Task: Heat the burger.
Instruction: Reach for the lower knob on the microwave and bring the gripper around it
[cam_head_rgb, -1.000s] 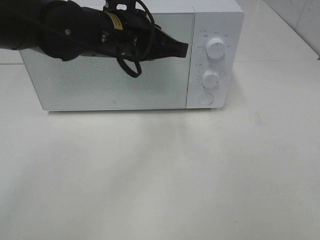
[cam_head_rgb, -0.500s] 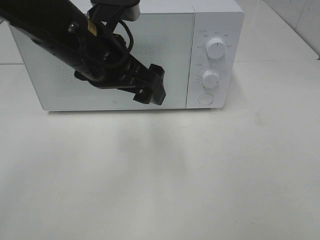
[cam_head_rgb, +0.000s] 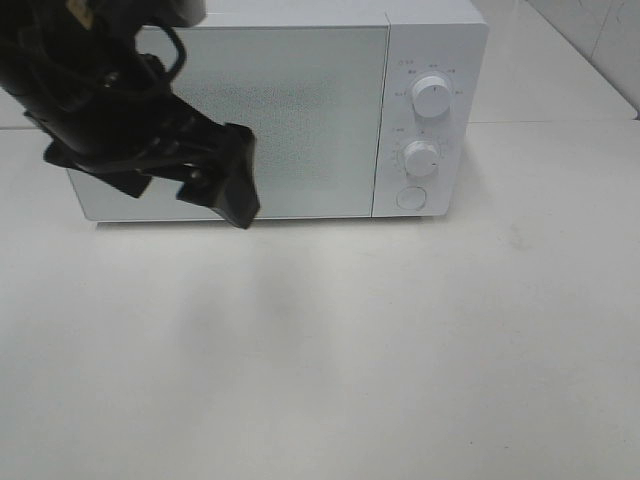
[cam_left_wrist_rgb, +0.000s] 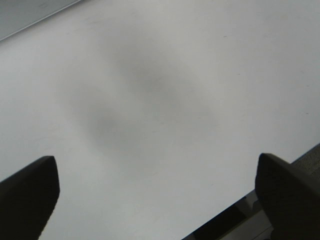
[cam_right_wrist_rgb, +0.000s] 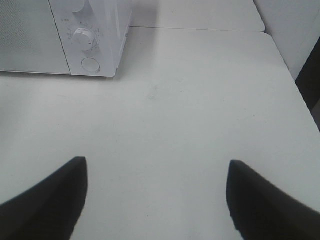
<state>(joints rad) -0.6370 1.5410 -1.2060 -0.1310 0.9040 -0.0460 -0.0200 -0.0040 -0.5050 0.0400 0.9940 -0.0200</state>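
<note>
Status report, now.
Left gripper open, empty, before the white box-shaped microwave, door shut. Right gripper open, empty, over white tabletop. Burger not in view.

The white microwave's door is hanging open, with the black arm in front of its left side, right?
No: the microwave door is shut, flush with the dial panel, as the exterior high view shows. The left gripper is indeed before its left side.

We see a white table (cam_head_rgb: 420, 360) filling most of the frame. A seam (cam_head_rgb: 550, 122) crosses it at upper right. A white tiled wall (cam_head_rgb: 612, 40) occupies the upper right corner. Lighting is diffuse; a soft shadow (cam_head_rgb: 220, 300) lies left of centre.
</note>
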